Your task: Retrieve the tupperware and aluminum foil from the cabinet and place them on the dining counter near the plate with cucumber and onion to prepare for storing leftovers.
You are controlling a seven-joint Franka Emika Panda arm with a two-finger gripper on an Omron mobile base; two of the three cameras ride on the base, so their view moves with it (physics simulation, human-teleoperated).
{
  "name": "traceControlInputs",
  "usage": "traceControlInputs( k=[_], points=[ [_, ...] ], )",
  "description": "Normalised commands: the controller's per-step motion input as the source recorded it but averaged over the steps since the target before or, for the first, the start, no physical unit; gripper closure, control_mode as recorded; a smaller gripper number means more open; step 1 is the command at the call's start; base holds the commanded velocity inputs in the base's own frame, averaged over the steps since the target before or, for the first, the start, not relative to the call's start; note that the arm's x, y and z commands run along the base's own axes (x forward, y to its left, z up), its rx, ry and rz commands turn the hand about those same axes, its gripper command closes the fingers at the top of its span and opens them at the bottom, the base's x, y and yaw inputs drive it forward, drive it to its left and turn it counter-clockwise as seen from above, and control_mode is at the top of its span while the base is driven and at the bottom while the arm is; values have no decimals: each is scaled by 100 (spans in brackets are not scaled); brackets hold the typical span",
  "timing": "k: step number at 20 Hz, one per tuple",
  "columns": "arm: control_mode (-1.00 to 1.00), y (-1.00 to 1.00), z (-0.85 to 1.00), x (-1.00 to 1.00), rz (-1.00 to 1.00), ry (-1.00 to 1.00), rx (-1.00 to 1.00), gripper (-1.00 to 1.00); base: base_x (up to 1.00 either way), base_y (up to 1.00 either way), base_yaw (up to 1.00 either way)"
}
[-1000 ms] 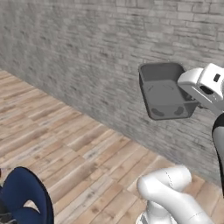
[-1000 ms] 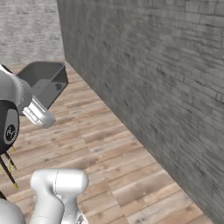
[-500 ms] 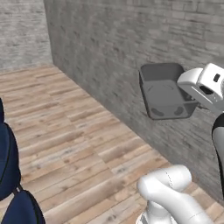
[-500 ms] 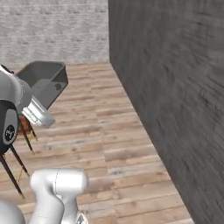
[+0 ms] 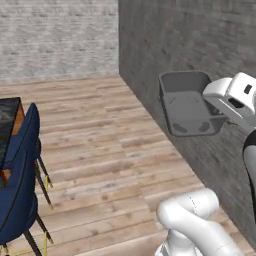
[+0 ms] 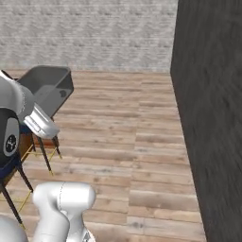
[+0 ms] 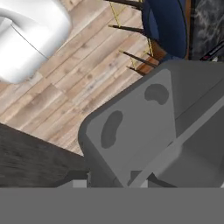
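Note:
The tupperware (image 5: 187, 102), a grey tub, is held up in the air on its side, open face toward the left base camera. My gripper (image 5: 218, 107) is shut on its rim at the right. From the right base view the tub (image 6: 47, 87) hangs at the left above my gripper (image 6: 51, 115). In the hand view the tub (image 7: 144, 131) is close up, my gripper (image 7: 140, 177) clamped on its rim. The dining counter (image 5: 7, 120) shows as a black marble corner at the far left. A slim dark and red strip (image 7: 213, 53) on the slab may be the aluminum foil. Cabinet, plate, cucumber and onion are out of view.
Blue stools (image 5: 22, 165) stand along the dining counter on thin dark legs (image 6: 45, 153). A dark grey brick wall (image 5: 200, 45) runs close on the right and meets a paler brick wall (image 6: 90, 33) at the back. Wooden floor (image 5: 100, 150) lies open between.
The whole picture has swung as the base turns: the wall corner and pale back wall came into view, and the stools and counter entered. The tub stays gripped in the same pose.

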Motion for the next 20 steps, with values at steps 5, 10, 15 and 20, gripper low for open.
traceControlInputs(
  k=[5,10,15,20],
  points=[
    [100,0,0,0,0,0,0,100,100,-38,51],
    [100,0,0,0,0,0,0,100,100,-40,51],
    [100,0,0,0,0,0,0,100,100,-41,50],
    [100,0,0,0,0,0,0,100,100,-41,51]
  ],
)
